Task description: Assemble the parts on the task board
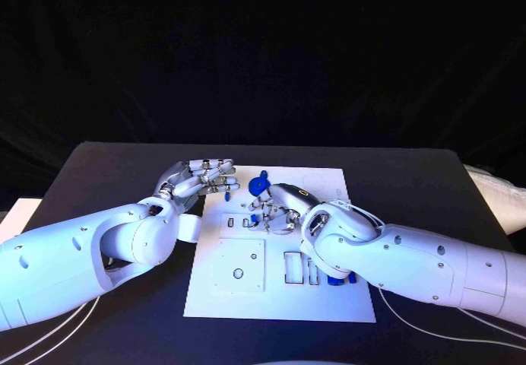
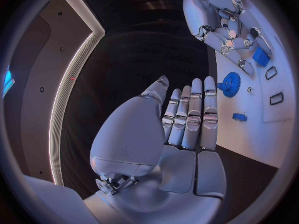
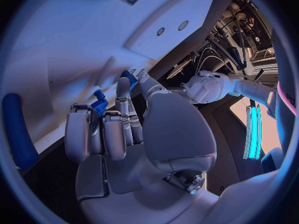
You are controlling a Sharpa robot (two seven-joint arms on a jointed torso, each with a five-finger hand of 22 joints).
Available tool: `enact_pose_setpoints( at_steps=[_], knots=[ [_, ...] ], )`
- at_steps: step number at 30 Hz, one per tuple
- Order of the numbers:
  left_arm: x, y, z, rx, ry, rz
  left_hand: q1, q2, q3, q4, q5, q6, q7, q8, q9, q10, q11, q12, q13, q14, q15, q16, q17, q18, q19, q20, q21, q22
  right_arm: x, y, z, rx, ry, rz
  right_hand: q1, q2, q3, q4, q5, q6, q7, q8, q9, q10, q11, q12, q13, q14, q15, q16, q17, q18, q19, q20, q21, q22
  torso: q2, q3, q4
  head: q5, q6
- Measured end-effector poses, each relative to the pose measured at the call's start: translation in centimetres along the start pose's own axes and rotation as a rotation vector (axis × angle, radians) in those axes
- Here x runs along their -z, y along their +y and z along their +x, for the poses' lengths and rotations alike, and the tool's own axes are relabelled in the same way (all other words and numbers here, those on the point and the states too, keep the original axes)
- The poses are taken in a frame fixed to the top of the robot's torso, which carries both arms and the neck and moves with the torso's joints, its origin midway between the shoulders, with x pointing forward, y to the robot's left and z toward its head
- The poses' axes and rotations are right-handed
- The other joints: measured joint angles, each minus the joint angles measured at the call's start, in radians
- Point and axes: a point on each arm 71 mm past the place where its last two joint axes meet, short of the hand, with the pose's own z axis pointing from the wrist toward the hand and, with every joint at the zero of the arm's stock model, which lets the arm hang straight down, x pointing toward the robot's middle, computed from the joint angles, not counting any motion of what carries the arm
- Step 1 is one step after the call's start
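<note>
Both silver hands, left hand (image 1: pixel 198 179) and right hand (image 1: pixel 280 207), crowd the white task board's (image 1: pixel 329 300) far half. Near half open; small blue upright pieces (image 1: pixel 340 278) stand beside the right arm.

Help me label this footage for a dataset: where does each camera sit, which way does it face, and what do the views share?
Head view: on the robot's head, looking down at the black table and white task board; both white arms enter, left hand and right hand over the board.
Left wrist view: behind the left hand, facing the board's edge; the right hand shows beyond.
Right wrist view: behind the right hand, close over the board.
Shared: the blue gear lies in the head and left wrist views.
</note>
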Motion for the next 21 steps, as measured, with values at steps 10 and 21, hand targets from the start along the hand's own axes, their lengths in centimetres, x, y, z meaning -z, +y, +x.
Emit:
enact_pose_setpoints(
  at_steps=[10,21],
  knots=[
    [-0.3,0.2,-0.4,-0.010,-0.011,-0.011,-0.011,0.011,0.002,-0.010,0.000,0.017,-0.009,0.000,0.001,0.024,-0.021,0.004,0.003,0.119,-0.035,0.042,0.044,0.000,0.097,-0.031,0.029,0.018,2.0,-0.1,-3.8,-0.034,-0.081,-0.102,0.051,0.016,-0.253,0.134,0.022,-0.015,0.003,0.000,0.000,-0.012,0.010,0.053,0.037,0.001,0.009,-0.005,0.000,0.000,-0.005,0.005,0.000,0.001,-0.002,0.0006,-0.0023,0.003,0.003],
    [-0.8,1.0,-0.7,-0.213,0.038,-0.181,-0.177,0.006,-0.079,0.096,-0.005,0.106,-0.107,0.072,0.039,0.303,-0.146,0.322,0.230,0.314,-0.150,1.270,1.115,-0.047,0.386,-0.165,0.692,0.610,4.6,-3.4,-12.9,-0.125,-0.223,-0.071,0.116,0.066,-0.238,0.119,0.083,-0.014,0.000,0.000,0.001,-0.018,0.003,0.053,0.034,0.001,0.009,-0.015,0.001,0.000,-0.005,0.005,0.000,0.001,-0.023,0.0055,-0.0139,0.015,-0.003]
  ],
)
